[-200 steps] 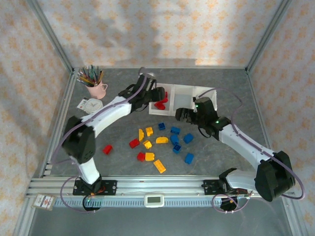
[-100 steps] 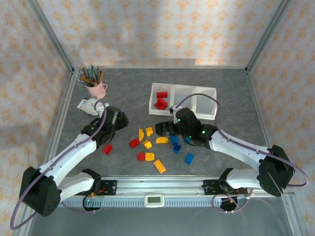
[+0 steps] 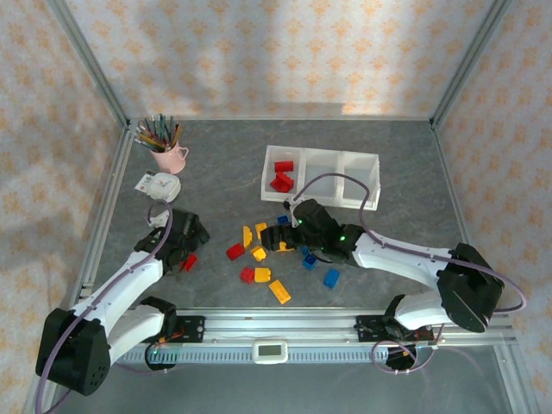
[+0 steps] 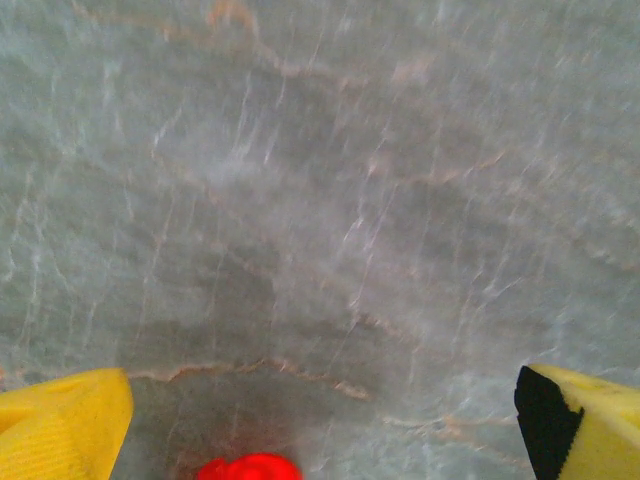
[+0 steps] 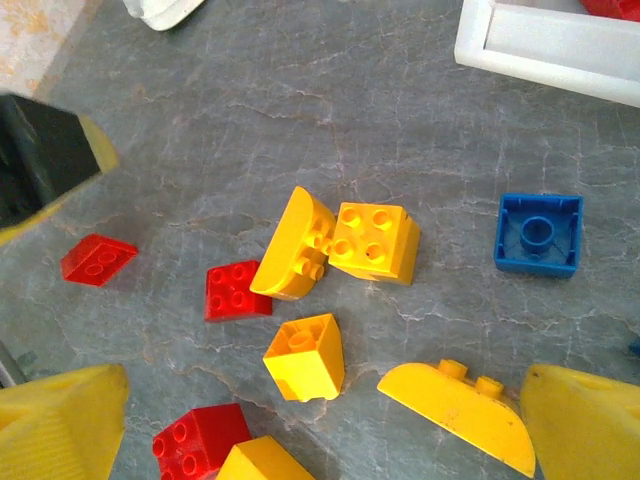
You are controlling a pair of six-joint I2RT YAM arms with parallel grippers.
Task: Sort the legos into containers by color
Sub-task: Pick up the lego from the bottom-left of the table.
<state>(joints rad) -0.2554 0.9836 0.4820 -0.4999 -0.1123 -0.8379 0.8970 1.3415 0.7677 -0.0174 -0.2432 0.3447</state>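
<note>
1. Looking down from the top camera, I see the loose legos (image 3: 259,253) scattered on the desk (image 3: 224,172) between the two arms, on the near side of the containers (image 3: 341,200).
2. The containers' left bin holds red bricks (image 3: 281,177).
3. The left end effector (image 3: 185,250) sits low at the desk's left side, well apart from the main scatter and just beside a lone red brick (image 3: 189,261).
4. In its wrist view, the left end effector (image 4: 320,430) has its fingers (image 4: 60,425) spread wide and grips nothing. The lone red brick (image 4: 248,467) lies between them at the bottom edge.
5. The right end effector (image 3: 274,241) hangs over the scatter.
6. In its wrist view, the right end effector (image 5: 320,420) is also spread wide and unloaded. A yellow cube (image 5: 305,355) lies just ahead of the gap, a curved yellow brick (image 5: 455,412) just beside one finger, and a red brick (image 5: 200,440) near the other.
7. A blue brick (image 5: 538,233) lies hollow side up, nearer the containers' wall (image 5: 545,45).
</note>
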